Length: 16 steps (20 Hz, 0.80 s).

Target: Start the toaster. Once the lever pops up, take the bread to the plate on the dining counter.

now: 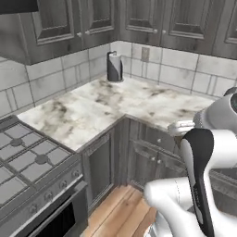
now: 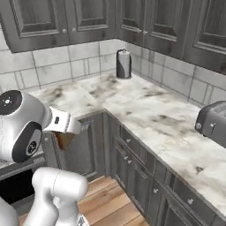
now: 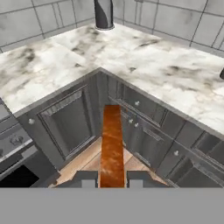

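My gripper (image 3: 111, 179) is shut on the bread (image 3: 111, 144), a brown slice seen edge-on that sticks out ahead of the fingertips. From the right base view the gripper (image 2: 66, 133) hangs in the air in front of the corner cabinets, and the bread (image 2: 65, 141) shows as a brown wedge under the hand. The left base view has the gripper (image 1: 179, 134) at the right, beside the worktop's edge. The grey toaster (image 2: 214, 122) stands on the marble worktop far to the right of the hand. The plate and the dining counter are out of view.
An L-shaped marble worktop (image 1: 92, 111) runs over grey cabinets (image 3: 70, 122). A dark cylinder (image 1: 114, 67) stands in the back corner against the tiles. A stove (image 1: 23, 157) lies at the left. Wooden floor (image 2: 106, 198) is below the hand.
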{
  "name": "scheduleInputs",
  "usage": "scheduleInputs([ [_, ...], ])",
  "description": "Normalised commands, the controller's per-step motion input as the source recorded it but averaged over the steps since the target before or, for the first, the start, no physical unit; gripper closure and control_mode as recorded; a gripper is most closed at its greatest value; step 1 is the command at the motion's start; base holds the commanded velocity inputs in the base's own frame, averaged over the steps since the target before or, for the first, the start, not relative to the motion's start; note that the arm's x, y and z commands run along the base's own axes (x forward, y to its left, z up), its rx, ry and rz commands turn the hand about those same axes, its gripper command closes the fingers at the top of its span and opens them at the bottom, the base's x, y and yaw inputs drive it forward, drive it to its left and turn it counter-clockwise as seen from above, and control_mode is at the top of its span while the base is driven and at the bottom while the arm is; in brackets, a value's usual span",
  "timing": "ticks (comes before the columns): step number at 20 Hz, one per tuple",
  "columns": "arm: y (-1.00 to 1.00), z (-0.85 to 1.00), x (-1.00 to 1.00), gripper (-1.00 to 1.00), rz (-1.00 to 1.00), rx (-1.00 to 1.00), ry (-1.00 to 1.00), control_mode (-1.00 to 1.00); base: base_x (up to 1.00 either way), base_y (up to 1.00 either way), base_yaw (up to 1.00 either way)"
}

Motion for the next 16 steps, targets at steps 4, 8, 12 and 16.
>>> scheduleInputs([
  [4, 0.0, 0.0, 0.0, 1.0, 0.0, 0.0, 0.0, 1.0, -0.29, -0.07, 0.98],
  [8, 0.0, 0.0, 0.0, 1.0, 0.0, 0.0, 0.0, 1.0, -0.26, -0.01, 0.95],
  [12, 0.0, 0.0, 0.0, 1.0, 0.0, 0.0, 0.0, 1.0, -0.01, 0.0, 1.0],
  [16, 0.0, 0.0, 0.0, 1.0, 0.0, 0.0, 0.0, 1.0, 0.0, 0.0, 1.0],
])
